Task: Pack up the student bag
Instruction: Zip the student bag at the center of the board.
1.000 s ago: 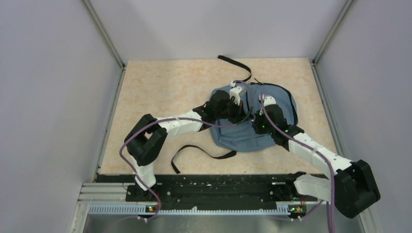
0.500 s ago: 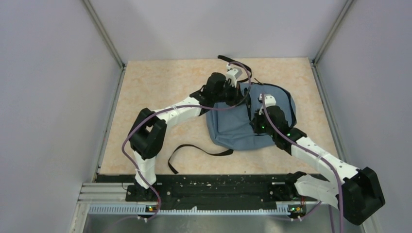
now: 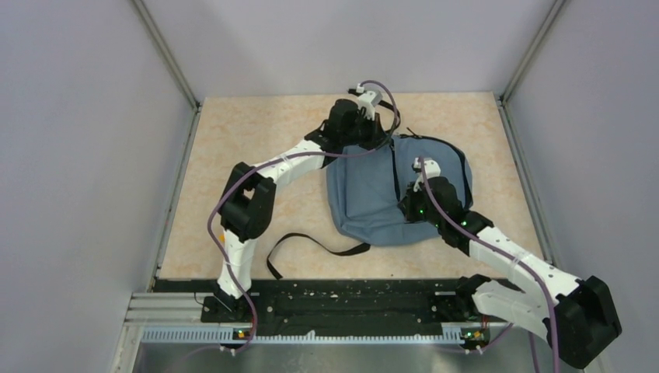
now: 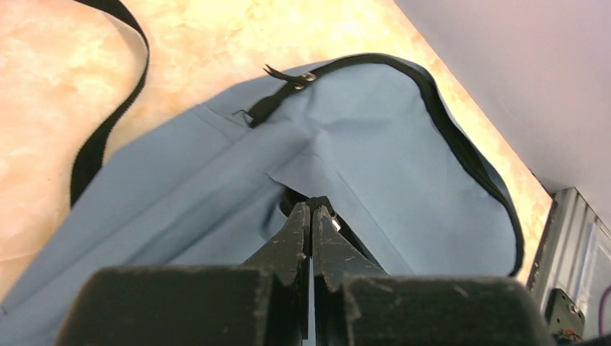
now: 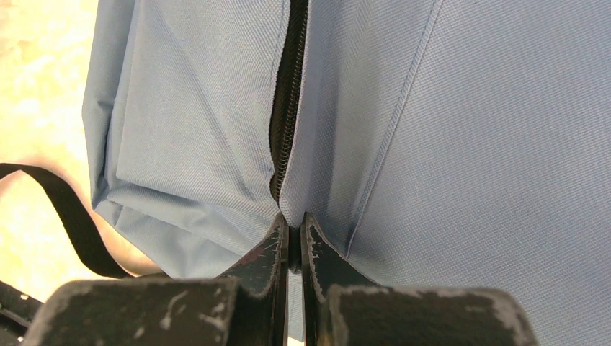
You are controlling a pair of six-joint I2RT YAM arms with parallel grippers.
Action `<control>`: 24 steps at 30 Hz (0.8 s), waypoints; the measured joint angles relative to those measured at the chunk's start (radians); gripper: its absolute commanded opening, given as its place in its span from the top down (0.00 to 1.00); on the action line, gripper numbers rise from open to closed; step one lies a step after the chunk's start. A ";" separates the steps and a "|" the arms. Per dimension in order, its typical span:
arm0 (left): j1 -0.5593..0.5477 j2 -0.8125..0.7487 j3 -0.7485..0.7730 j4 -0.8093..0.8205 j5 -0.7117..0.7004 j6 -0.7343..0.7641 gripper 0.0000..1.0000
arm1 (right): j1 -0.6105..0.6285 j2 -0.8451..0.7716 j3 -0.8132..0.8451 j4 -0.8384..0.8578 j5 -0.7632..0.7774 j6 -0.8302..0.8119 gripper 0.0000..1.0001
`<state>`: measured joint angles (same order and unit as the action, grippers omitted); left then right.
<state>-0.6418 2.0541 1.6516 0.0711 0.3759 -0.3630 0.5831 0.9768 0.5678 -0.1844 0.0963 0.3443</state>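
The student bag [image 3: 365,194] is seen lying flat on the table [image 3: 256,140], right of centre and toward the far wall, with its blue-grey fabric turned upward. A long black strap [image 3: 311,239] is trailed from its near left corner across the table toward the arm bases. The left gripper [image 3: 379,141] is stretched out to the bag's far left edge, while the right gripper [image 3: 406,203] is set on its near right part; the two are kept well apart, with bare fabric between them. In the left wrist view the left gripper's jaws are pressed together, their tips closed on the bag at a dark gap under a fold of fabric. A small silvery metal piece [image 4: 335,223] is seen against one finger there, but exactly what is pinched cannot be made out. The bag's curved outline beyond is edged in black. In the right wrist view the right gripper's jaws are likewise closed, and the fabric edge is nipped between their tips at the near end of a dark zip [image 5: 288,94], which is run straight away from the fingers. The pale table is seen beside the bag's corner.
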 measured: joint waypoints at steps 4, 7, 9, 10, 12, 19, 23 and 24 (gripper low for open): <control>0.024 0.059 0.054 0.003 -0.002 -0.001 1.00 | 0.003 -0.019 0.000 -0.015 -0.012 -0.003 1.00; 0.034 0.115 0.109 0.005 0.005 -0.004 1.00 | 0.003 -0.025 0.000 -0.021 -0.024 -0.006 1.00; 0.037 0.150 0.146 0.000 0.011 -0.005 1.00 | 0.003 -0.026 -0.001 -0.020 -0.026 -0.011 1.00; 0.037 0.165 0.164 -0.006 0.012 -0.005 1.00 | 0.003 -0.026 -0.001 -0.019 -0.026 -0.011 1.00; 0.036 0.188 0.193 -0.026 0.013 -0.005 1.00 | 0.003 -0.026 -0.001 -0.017 -0.023 -0.011 1.00; 0.037 0.257 0.293 -0.120 -0.010 -0.005 1.00 | 0.003 -0.028 -0.001 -0.009 -0.018 -0.010 1.00; 0.036 0.275 0.321 -0.163 -0.033 -0.005 1.00 | 0.003 -0.043 -0.004 -0.005 -0.014 -0.008 1.00; 0.036 0.280 0.332 -0.172 -0.037 -0.005 1.00 | 0.003 -0.048 -0.004 -0.005 -0.014 -0.008 1.00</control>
<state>-0.6056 2.3337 1.9835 -0.1005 0.3393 -0.3679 0.5861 0.9287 0.5636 -0.1894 0.0826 0.3367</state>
